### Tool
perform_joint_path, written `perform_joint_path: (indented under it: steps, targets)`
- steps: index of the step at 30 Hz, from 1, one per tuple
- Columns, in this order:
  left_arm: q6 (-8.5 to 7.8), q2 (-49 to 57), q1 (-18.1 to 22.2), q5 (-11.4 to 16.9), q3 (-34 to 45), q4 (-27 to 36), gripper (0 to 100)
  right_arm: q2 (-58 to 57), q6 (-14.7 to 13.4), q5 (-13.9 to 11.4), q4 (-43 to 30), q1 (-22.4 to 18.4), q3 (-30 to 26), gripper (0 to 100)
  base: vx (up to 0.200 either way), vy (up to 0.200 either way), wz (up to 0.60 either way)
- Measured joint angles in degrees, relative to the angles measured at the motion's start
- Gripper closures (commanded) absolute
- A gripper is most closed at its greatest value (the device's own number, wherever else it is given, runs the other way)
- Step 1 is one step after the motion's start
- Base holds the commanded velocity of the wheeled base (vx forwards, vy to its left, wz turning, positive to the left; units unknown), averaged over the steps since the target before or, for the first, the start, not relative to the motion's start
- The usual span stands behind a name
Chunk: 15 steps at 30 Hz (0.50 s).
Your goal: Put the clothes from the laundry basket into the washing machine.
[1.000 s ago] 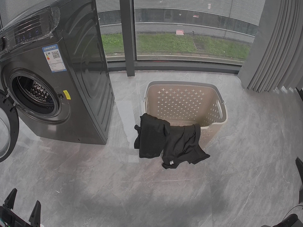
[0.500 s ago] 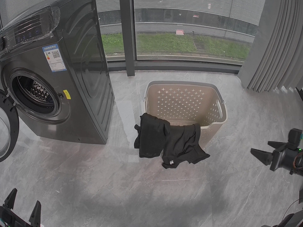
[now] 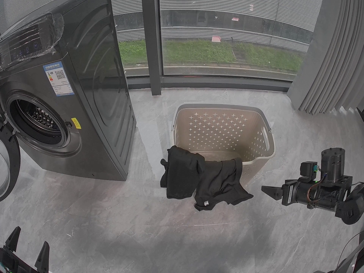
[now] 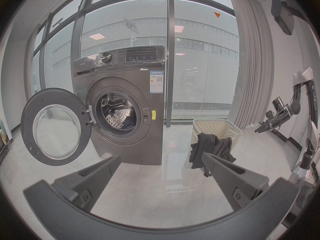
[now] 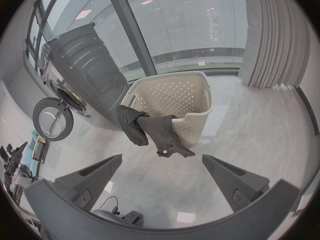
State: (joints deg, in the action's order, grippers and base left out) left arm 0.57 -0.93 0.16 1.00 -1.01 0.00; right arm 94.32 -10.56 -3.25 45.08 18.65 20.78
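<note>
Head view: my right gripper point(image 3: 270, 192) has swung in from the lower right, jaws spread, aimed at the black clothes point(image 3: 204, 175) draped over the laundry basket point(image 3: 223, 107) rim at centre. Pickup looks next. The left gripper point(image 3: 28, 245) sits spread at lower left.

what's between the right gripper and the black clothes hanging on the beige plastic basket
Only bare grey floor, as the head view shows: nothing lies between the right gripper and the black clothes draped over the beige perforated plastic basket.

One washing machine point(image 3: 94, 95), one laundry basket point(image 3: 223, 131), two dark garments point(image 3: 182, 171).
</note>
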Motion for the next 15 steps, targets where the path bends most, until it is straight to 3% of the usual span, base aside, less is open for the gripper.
perform_joint_path:
  steps: [15]
  targets:
    - [0.07, 0.0, 0.0, 0.0, 0.0, 0.0, 0, 16.9, -0.5, 2.0, 13.8, 2.7, 2.6, 0, 0.0, 0.0, 0.0]
